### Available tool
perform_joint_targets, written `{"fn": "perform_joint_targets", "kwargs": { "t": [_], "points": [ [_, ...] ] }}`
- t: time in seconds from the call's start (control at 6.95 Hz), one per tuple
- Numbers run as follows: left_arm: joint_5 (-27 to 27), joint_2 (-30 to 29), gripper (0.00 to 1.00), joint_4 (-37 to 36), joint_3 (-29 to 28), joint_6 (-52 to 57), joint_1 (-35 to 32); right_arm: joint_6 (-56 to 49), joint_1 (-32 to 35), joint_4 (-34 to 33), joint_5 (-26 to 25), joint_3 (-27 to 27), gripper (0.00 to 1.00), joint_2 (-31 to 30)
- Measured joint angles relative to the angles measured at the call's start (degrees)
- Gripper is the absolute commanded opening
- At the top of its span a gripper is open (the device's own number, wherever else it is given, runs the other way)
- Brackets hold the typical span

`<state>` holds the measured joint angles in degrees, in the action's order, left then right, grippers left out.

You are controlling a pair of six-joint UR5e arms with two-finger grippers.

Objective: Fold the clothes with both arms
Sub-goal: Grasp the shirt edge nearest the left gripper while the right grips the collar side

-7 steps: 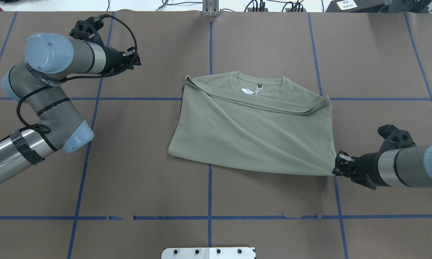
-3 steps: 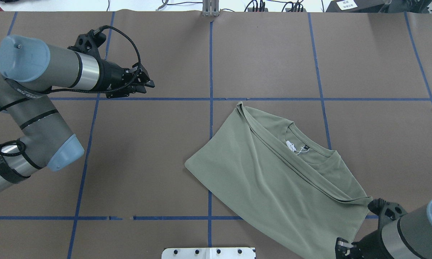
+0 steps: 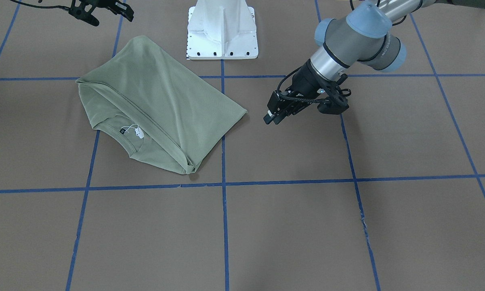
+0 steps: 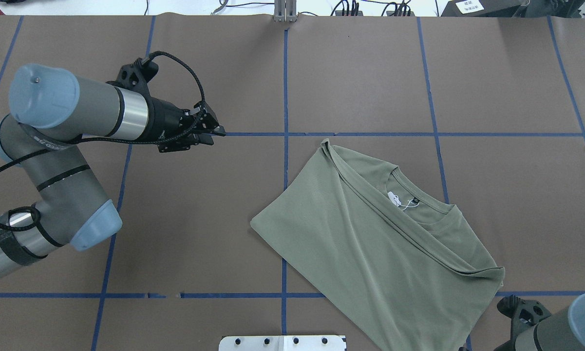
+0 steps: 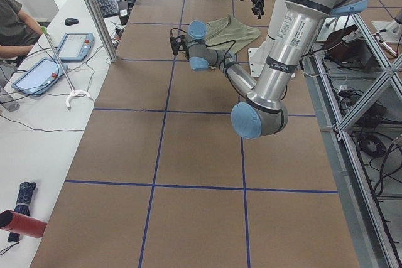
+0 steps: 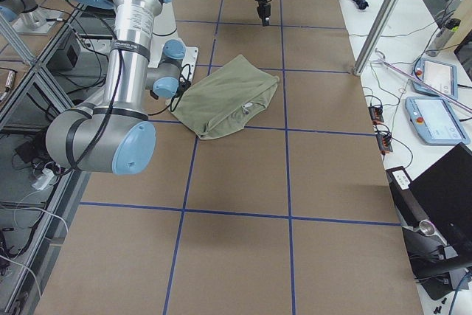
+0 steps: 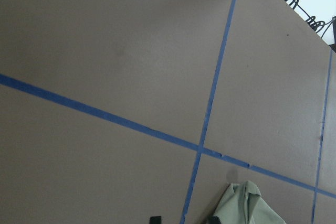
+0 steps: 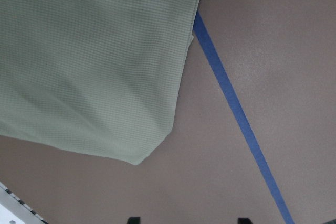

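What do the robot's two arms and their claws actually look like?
Both the left arm and right arm are tubes, silver and grey, with light-blue caps on the joints. A braided black cable loops along the left arm, strapped with black tape. Each ends in a black two-finger claw: the left gripper and right gripper. Small lettering marks the silver tubes.
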<state>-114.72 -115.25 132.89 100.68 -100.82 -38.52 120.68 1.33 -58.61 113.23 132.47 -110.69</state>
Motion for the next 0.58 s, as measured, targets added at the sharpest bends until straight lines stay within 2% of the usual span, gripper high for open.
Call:
{"fn": "perform_joint_targets", "kwargs": {
  "t": [0.14, 0.29, 0.58],
  "points": [
    [0.4, 0.0, 0.51, 0.0, 0.2, -2.1, 2.2, 0.0, 1.2, 0.0, -1.6, -0.2, 1.0, 0.1],
    [1.4, 0.1, 0.55, -0.3, 0.2, -4.1, 5.1, -0.2, 5.7, 0.0, -2.2, -0.9, 1.0, 0.6],
    [8.0, -0.2, 0.57, -4.7, -0.6, -5.8, 13.1, -4.7, 19.2, 0.0, -2.4, -5.8, 1.0, 5.3]
  ]
}}
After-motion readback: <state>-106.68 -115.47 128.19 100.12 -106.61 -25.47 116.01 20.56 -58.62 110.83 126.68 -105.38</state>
